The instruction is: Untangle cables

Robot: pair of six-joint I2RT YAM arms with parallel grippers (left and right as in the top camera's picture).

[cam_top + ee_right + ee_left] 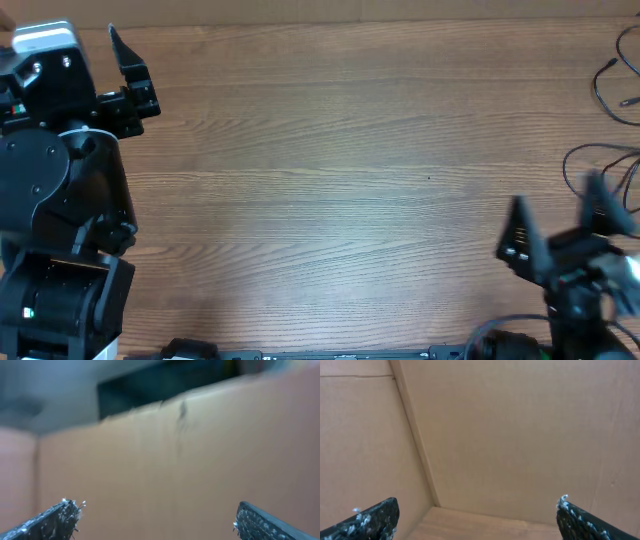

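Thin black cables lie in loose loops at the table's far right edge in the overhead view, one strand (598, 88) at the top right and another loop (585, 150) below it; they run out of frame. My right gripper (558, 212) is open and empty, just in front of the lower loop and not touching it. My left gripper (135, 78) is open and empty at the far left back, far from the cables. In the left wrist view (478, 505) and the right wrist view (157, 509) the fingers are spread wide with cardboard wall and, in the left view, some wooden table between them; no cable shows there.
A wooden table (330, 180) spans the overhead view. A cardboard wall (520, 435) stands behind the table; the right wrist view shows it blurred (175, 470). The left arm's black base (60, 240) fills the left side.
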